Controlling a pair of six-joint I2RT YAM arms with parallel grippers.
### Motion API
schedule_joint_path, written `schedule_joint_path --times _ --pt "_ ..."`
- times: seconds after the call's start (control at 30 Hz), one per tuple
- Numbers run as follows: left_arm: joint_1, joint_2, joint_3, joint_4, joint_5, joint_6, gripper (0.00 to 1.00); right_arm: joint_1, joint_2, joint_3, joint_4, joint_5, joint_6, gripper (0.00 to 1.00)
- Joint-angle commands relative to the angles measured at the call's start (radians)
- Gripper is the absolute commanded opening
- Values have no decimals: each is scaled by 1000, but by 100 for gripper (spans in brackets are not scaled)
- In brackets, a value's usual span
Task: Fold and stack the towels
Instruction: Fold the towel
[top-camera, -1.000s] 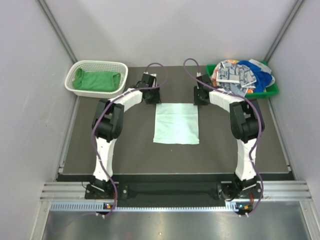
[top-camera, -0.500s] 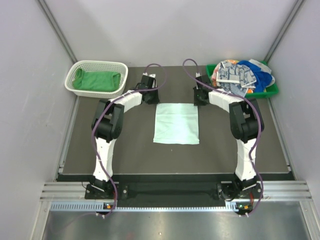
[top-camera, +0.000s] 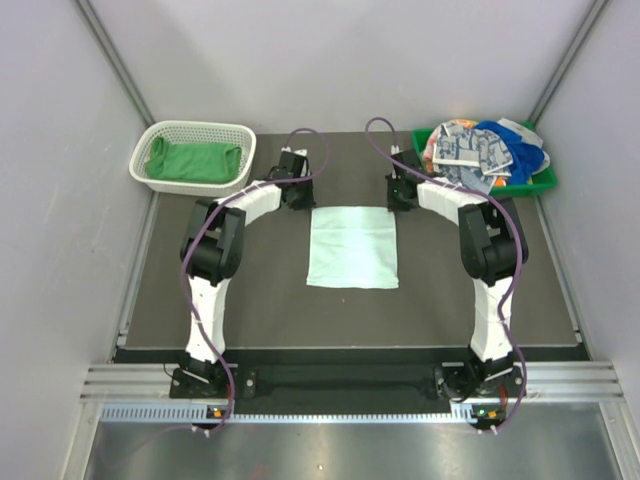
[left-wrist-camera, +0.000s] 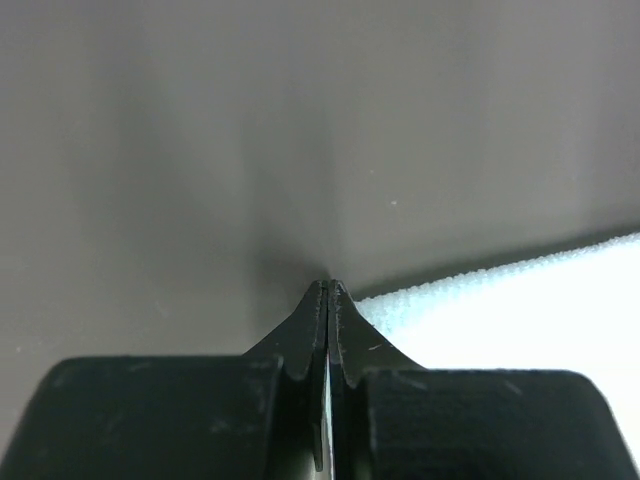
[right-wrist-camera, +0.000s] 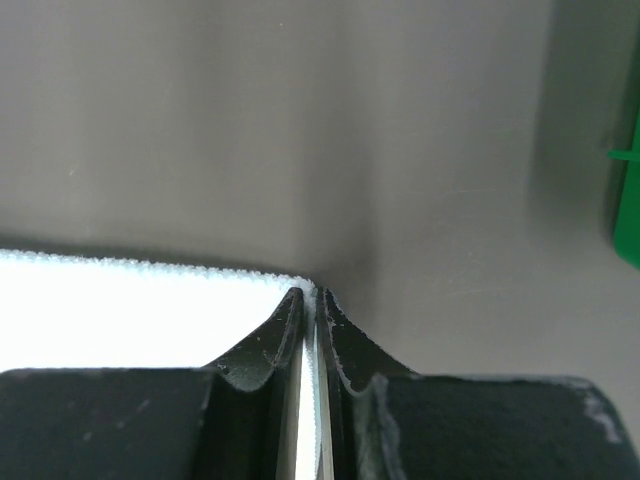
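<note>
A pale mint towel (top-camera: 352, 247) lies flat on the dark mat between my arms. My right gripper (top-camera: 401, 197) is at its far right corner, and its jaws are shut on that corner (right-wrist-camera: 312, 300) in the right wrist view. My left gripper (top-camera: 300, 195) is at the far left corner with its jaws shut. The towel edge (left-wrist-camera: 500, 310) meets its right finger and a pale sliver shows between the jaws. A bright green towel (top-camera: 192, 162) lies in the white mesh basket (top-camera: 245, 152). More towels (top-camera: 480, 148), blue, grey-squared and orange-pink, are piled in the green tray (top-camera: 545, 182).
The basket stands at the far left corner and the tray at the far right corner. Grey walls close in the left, right and back. The tray's green edge (right-wrist-camera: 628, 200) shows at the right of the right wrist view.
My left gripper has shifted slightly toward the far left. The right gripper and the mint towel stay where they were.
</note>
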Motion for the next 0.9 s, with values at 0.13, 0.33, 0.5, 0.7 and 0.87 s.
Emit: schedule_joint_path --times 0.13,0.33,0.5,0.7,0.87 --pt "26 -70 -20 -65 -22 11 0 11 -56 23 44 -23 10 8" --pt "35 -50 20 -74 7 33 3 11 -67 25 79 -66 30 8" --pt "42 -81 13 -77 44 13 36 13 -55 40 78 -65 34 8" --pt "45 -142 -43 -59 93 -9 47 13 -56 37 78 -66 36 8" --pt "45 -159 -70 -72 175 -7 45 11 -58 32 78 -65 36 8"
